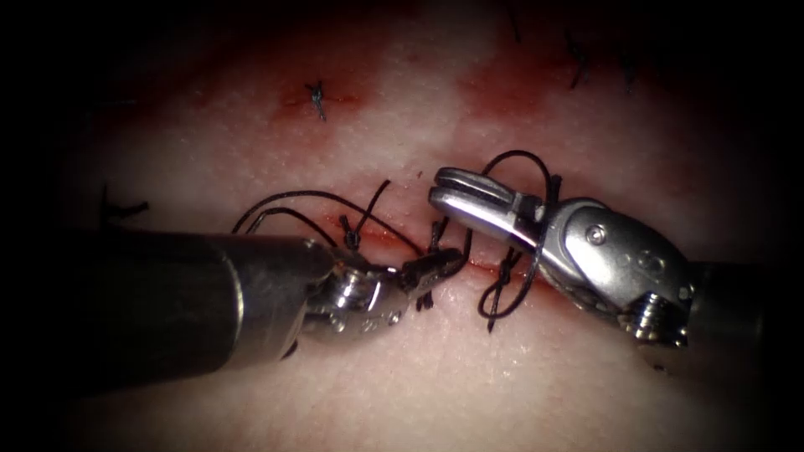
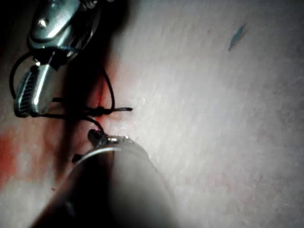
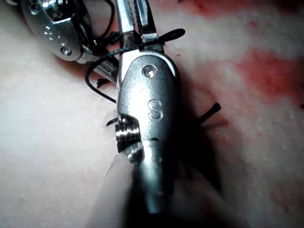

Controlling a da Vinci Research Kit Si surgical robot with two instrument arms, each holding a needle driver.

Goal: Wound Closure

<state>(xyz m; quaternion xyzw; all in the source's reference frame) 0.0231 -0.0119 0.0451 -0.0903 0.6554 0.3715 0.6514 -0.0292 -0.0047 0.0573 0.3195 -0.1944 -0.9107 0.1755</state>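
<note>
Left claw (image 1: 435, 266), small silver wristed tool on a dark shaft coming in from the left: jaws closed at the cut line, apparently pinching the thin black suture thread (image 1: 335, 199) right at the wound. From there a thread loop arcs back left over the pale pork tissue (image 1: 419, 377).

Right claw (image 1: 444, 188), polished steel needle driver entering from the right: jaws look slightly parted, nothing seen between them. Thread is looped around it behind the jaws, near the wrist; right wrist view shows the same wrap across the jaw base (image 3: 142, 45).

The cut (image 1: 486, 266), a thin red horizontal line with red fluid along it, runs between the two tools. Knotted stitches with short cut ends (image 1: 316, 99) sit along and above it.

Curved needle: can't pick it out, so can't say whether it's in the tissue.

Key relation: the left claw's grip point lies just below and beside the right claw's tips, near but apart. The right claw's long axis points up-left, and the wrapped loop sits behind its tips.
</note>
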